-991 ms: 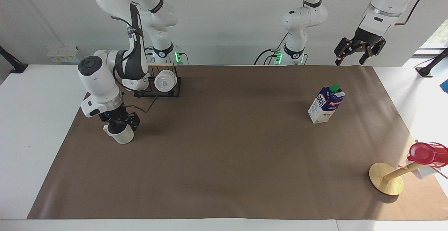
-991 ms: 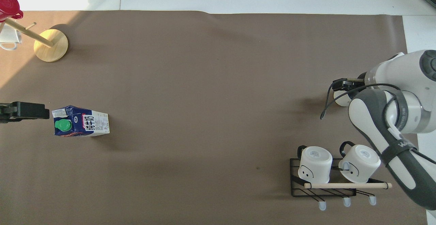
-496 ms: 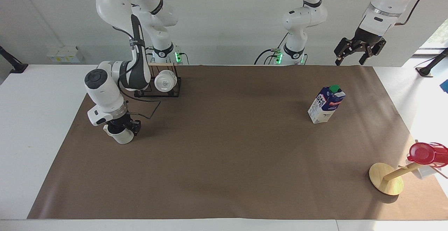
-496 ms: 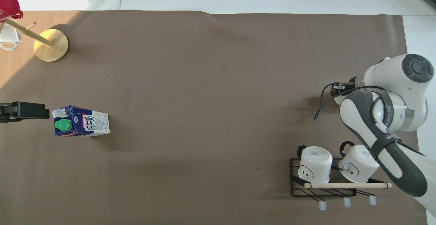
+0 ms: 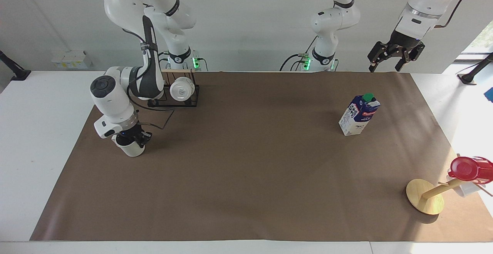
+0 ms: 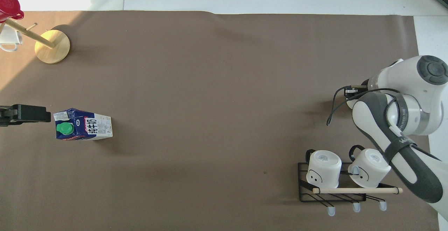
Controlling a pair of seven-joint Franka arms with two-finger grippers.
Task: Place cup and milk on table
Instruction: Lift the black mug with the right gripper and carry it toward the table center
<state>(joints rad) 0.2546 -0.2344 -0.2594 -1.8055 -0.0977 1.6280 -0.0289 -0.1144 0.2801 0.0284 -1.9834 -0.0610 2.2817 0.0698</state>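
The off-white cup (image 5: 130,149) stands upright on the brown mat (image 5: 246,169) of the white table (image 5: 38,131), at the right arm's end. My right gripper (image 5: 131,138) reaches down onto its rim and is shut on it. In the overhead view the arm hides most of the cup (image 6: 349,103). The blue-and-white milk (image 5: 359,115) with a green cap stands on the mat toward the left arm's end; it also shows in the overhead view (image 6: 84,128). My left gripper (image 5: 389,67) hangs open and empty, high up beside the milk, and waits.
A black wire rack (image 5: 179,99) with two white mugs lies near the right arm's base, nearer to the robots than the cup. A wooden mug stand (image 5: 425,196) with a red cup (image 5: 466,168) is at the left arm's end, farther from the robots than the milk.
My right gripper has come down and shut on the rim of the cup. The left arm and the milk have not moved.
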